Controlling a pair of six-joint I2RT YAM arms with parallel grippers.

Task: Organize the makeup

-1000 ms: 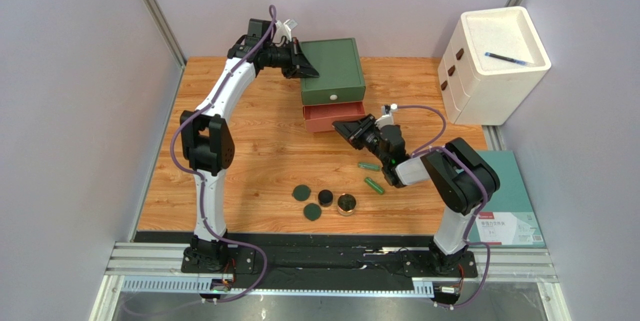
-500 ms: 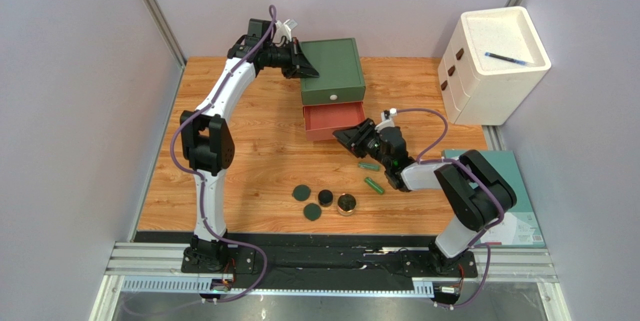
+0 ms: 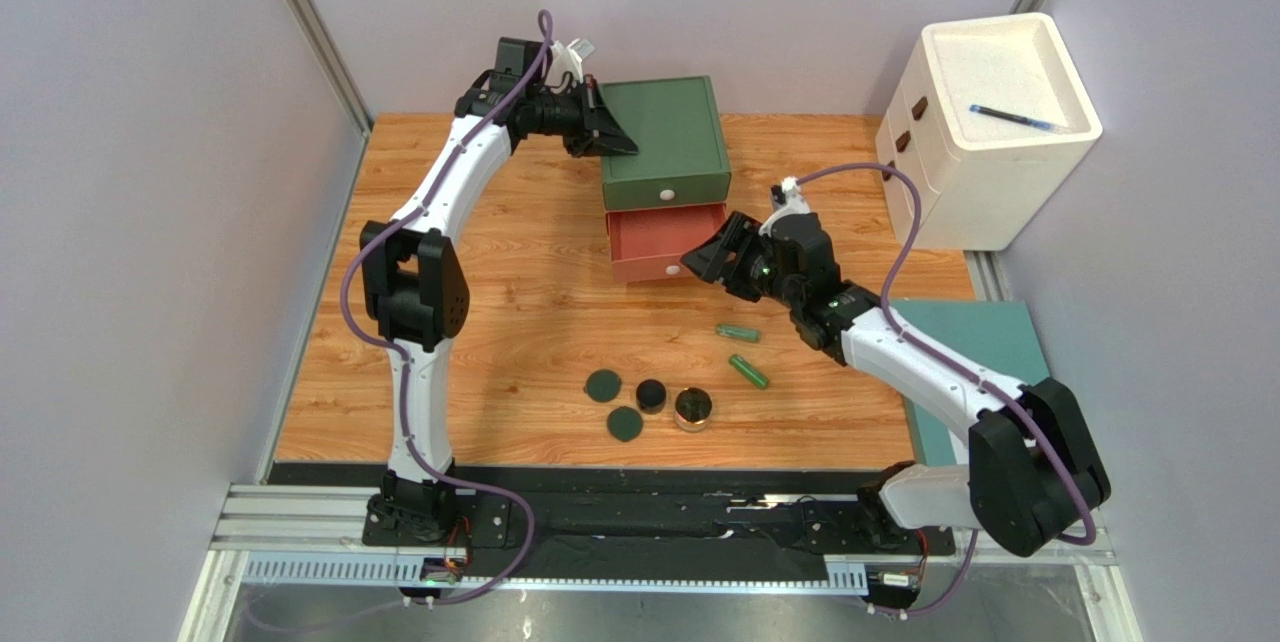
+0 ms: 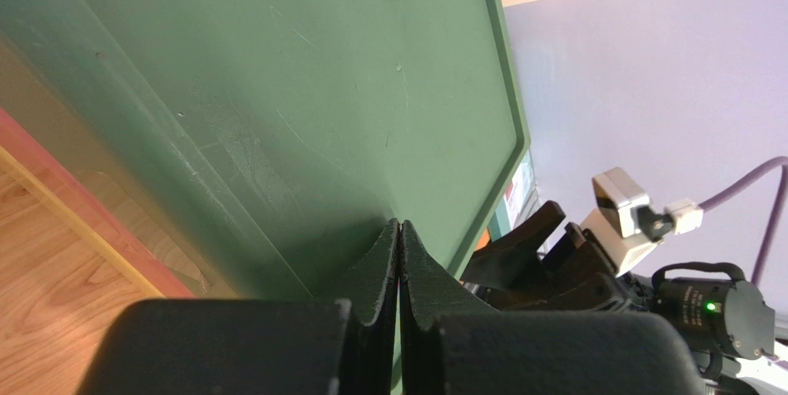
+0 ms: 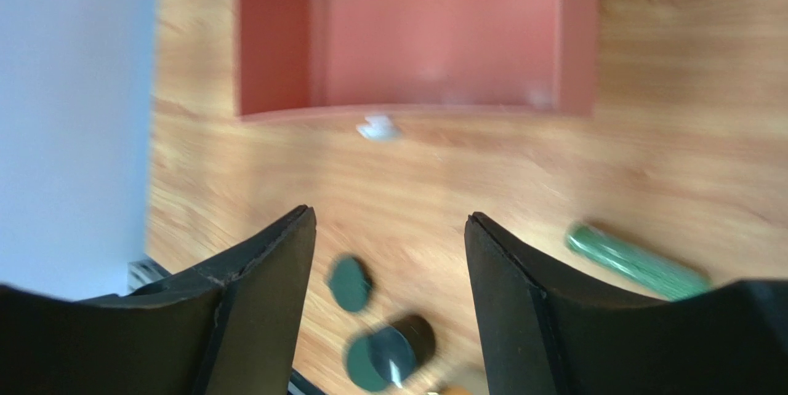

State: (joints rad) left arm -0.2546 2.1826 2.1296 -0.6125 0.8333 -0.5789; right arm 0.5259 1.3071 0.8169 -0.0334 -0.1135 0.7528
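Two green tubes lie on the wooden table. Two dark green discs, a black jar and a gold-rimmed compact sit near the front. No clear or beige tubes are in view. My right gripper is open and empty, hovering by the pulled-out red drawer. Its wrist view shows the drawer's inside, one green tube, a disc and the black jar beyond the open gripper. My left gripper is shut, with its tips on the green box top.
The green, red and yellow drawer box stands at the back centre. A white drawer cabinet with a blue pen on top stands at the right. A teal flat box lies off the table's right edge.
My right arm has swung out to the right and stretched, and its gripper has shifted slightly beside the red drawer. The left arm and the makeup have not moved.
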